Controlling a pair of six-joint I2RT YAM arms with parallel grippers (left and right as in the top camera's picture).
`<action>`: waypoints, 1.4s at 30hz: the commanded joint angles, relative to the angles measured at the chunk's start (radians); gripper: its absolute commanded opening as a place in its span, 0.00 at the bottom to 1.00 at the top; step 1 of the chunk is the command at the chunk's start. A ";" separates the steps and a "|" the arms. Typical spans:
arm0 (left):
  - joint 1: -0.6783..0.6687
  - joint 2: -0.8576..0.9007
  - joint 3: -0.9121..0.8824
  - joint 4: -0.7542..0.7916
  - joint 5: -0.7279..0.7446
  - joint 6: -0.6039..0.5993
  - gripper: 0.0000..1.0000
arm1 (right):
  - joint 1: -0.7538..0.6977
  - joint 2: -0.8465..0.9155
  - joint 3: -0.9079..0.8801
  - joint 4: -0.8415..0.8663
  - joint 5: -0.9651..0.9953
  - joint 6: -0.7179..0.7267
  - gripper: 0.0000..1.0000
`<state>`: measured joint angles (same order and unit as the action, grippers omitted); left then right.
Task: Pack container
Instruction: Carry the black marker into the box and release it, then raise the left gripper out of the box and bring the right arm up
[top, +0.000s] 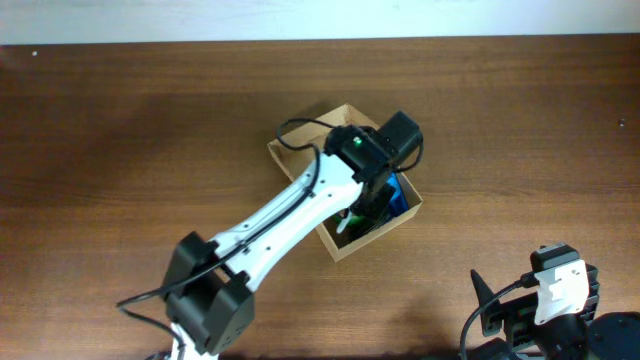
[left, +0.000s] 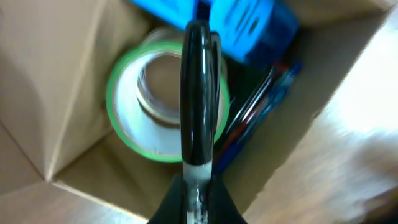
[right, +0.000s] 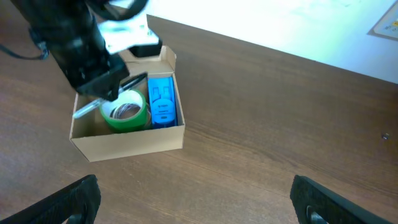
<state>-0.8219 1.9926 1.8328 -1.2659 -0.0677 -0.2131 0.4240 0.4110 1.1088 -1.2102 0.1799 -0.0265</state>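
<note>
The tan cardboard container (top: 381, 233) stands open at mid-table. Inside it lie a green tape roll (left: 163, 104), a blue plastic case (left: 239, 25) and some pens (left: 258, 107). My left gripper (left: 198, 186) is over the open box, shut on a marker (left: 199, 93) with a black cap and pale body, held above the tape roll. The right wrist view shows the box (right: 130, 144), the tape roll (right: 124, 112), the blue case (right: 163, 99) and the marker (right: 93, 109) in the left gripper (right: 102, 87). My right gripper (right: 199, 208) is open and empty, away from the box.
The brown wooden table (top: 120, 130) surrounds the box. A white wall edge (top: 300, 20) runs along the far side. The right arm (top: 545, 300) rests at the front right corner.
</note>
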 joint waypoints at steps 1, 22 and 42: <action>0.000 0.035 0.009 -0.034 -0.008 0.044 0.02 | -0.008 0.001 0.000 0.002 0.016 0.009 0.99; -0.082 0.120 0.014 0.002 -0.008 0.122 0.02 | -0.008 0.001 0.000 0.002 0.016 0.009 0.99; -0.069 0.114 0.089 0.001 0.000 0.200 0.43 | -0.008 0.001 0.000 0.002 0.016 0.009 0.99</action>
<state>-0.8974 2.1059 1.8660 -1.2671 -0.0711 0.0151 0.4240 0.4110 1.1088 -1.2106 0.1799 -0.0265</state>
